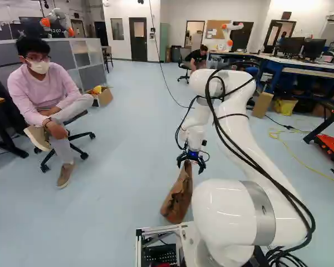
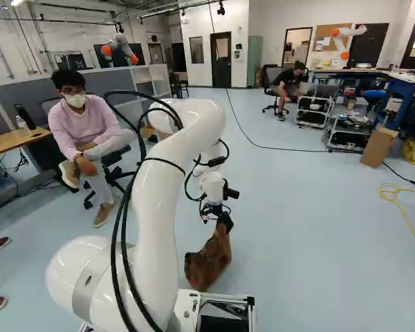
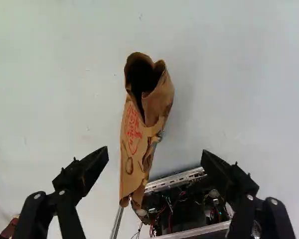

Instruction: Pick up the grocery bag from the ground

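At the arm's end in the left base view, my gripper (image 1: 191, 161) points down just above the top of the brown paper grocery bag (image 1: 178, 196), which stands on the floor close to the base. In the wrist view the gripper (image 3: 155, 155) is spread wide, one black finger on each side of the bag (image 3: 145, 117). Neither finger touches the paper there. The bag's mouth is partly open and its body is creased and narrow. Its underside is hidden.
The base's metal frame (image 2: 225, 300) lies right beside the bag. A seated person is at the left of both base views. A cardboard piece (image 2: 378, 146), a cart (image 2: 348, 131) and a yellow cable (image 2: 399, 207) are farther off. Another robot (image 2: 344, 40) stands at the back.
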### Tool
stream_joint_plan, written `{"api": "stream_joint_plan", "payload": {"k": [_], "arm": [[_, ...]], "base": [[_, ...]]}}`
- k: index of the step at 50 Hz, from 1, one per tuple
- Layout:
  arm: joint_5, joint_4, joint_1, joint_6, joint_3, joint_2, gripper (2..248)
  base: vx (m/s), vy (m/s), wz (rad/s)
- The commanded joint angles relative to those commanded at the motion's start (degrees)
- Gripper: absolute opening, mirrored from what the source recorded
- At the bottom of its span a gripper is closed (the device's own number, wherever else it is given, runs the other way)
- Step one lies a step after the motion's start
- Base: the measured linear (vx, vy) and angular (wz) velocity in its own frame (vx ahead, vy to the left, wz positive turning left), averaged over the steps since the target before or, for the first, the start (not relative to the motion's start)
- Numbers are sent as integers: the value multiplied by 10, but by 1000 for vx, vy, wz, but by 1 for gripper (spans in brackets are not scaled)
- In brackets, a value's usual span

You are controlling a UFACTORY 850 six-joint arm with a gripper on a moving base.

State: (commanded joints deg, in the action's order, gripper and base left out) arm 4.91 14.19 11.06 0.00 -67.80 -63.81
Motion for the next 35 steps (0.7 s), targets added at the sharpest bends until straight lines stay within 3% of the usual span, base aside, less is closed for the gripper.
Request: {"api": "stream_joint_plan", "payload": {"k": [35], "arm": [[0, 0, 0, 0, -119, -145, 247]], "base": [[0, 0, 0]]}}
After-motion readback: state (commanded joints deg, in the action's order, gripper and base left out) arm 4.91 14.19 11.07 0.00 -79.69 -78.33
